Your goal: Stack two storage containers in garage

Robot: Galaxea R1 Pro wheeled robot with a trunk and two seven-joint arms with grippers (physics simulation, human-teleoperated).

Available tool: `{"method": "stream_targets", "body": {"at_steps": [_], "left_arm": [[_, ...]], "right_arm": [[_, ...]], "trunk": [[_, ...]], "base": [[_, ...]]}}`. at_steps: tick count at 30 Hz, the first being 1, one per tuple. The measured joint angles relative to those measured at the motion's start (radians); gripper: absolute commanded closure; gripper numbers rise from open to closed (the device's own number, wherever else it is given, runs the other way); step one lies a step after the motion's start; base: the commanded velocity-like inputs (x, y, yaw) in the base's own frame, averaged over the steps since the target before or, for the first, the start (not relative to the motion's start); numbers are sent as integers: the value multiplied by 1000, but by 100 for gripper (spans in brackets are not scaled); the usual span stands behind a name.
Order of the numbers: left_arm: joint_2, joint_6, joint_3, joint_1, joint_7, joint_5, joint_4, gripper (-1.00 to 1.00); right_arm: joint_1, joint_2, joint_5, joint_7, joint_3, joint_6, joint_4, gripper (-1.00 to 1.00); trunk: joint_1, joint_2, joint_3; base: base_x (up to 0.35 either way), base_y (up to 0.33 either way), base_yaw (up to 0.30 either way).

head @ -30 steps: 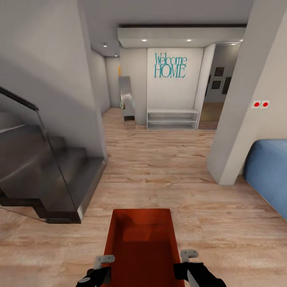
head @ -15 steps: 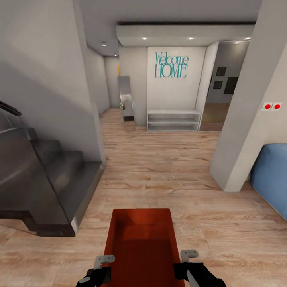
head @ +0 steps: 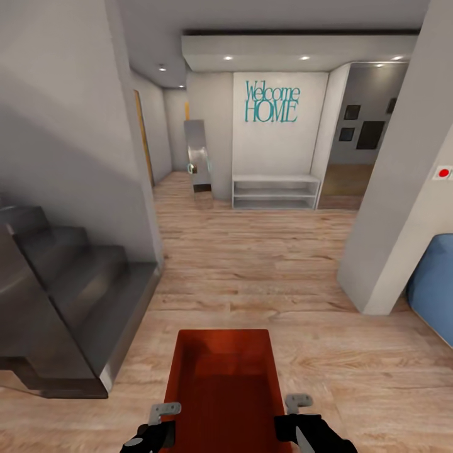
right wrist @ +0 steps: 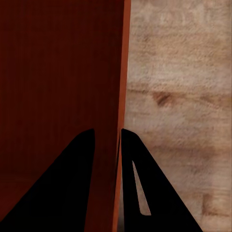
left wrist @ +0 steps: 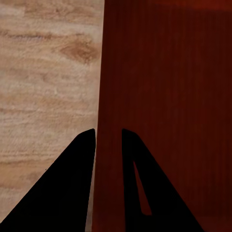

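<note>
Out in front of the robot's chest, low in the head view, rides one storage container [head: 223, 384], orange-red and open-topped, carried lengthwise between the two arms. The left gripper [left wrist: 108, 137] has its jaws clamped over the container's left wall, one finger outside, one inside, and the right gripper [right wrist: 107, 137] does the same on the right wall. So both are closed on the bin, which hangs above the light plank floor [head: 251, 264]. No second bin in sight here.

Ahead lies a hallway: dark stairs [head: 63, 296] on the left, a white shelf unit [head: 275, 191] under the teal Welcome HOME lettering [head: 272, 102], a pale pillar [head: 396, 207] on the right with something blue [head: 434, 283] beyond it. No grey concrete anywhere, so the garage looks some way off.

The job now, as I read it, is plain transit. Keep both grips level and matched so the thin walls don't twist or slip, and steer between stair edge and pillar, bin held steady
</note>
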Motion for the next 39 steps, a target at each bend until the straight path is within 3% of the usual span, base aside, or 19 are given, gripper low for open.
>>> {"method": "stream_targets", "body": {"at_steps": [39], "left_arm": [[1,1,-1,0,-1,1,-1,100]], "right_arm": [[0,1,0,-1,0,0,0,100]], "trunk": [[0,0,0]], "base": [[343,0,0]]}}
